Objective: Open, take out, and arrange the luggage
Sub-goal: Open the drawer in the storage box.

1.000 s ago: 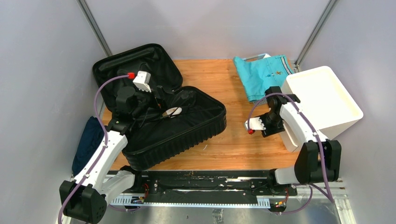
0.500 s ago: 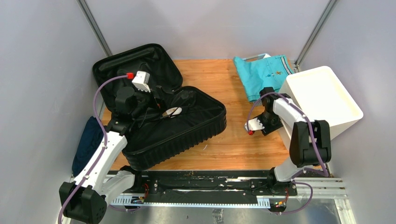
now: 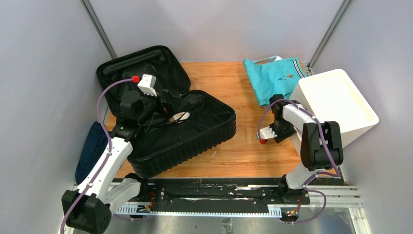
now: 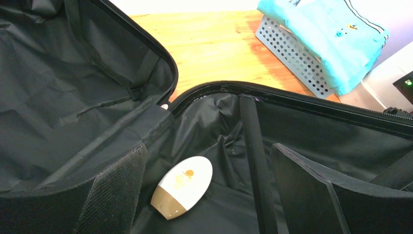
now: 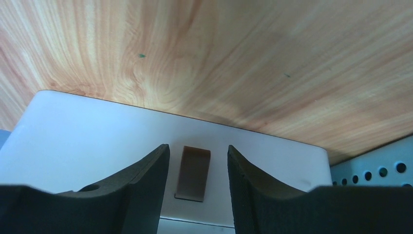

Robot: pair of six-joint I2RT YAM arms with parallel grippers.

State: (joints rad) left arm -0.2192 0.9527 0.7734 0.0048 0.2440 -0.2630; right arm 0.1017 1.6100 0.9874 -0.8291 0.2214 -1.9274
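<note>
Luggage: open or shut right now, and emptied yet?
Open: the luggage lies with both halves spread and the black lining exposed. Not emptied: a small white-and-tan oval item lies on the lining.

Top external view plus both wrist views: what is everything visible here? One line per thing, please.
luggage: one, black, lying open on the table's left half.
oval item: one, white and tan, on the lining inside the luggage.
garment: one, teal, folded on top of the basket, far right.
basket: one, light blue, perforated, under the garment.
drawer unit: one, white, at the table's right edge.
cloth: one, dark navy, at the table's left edge.
table: one, wood.
left gripper: one, black fingers, open over the luggage interior.
right gripper: one, black fingers, open, facing the drawer unit.
</note>
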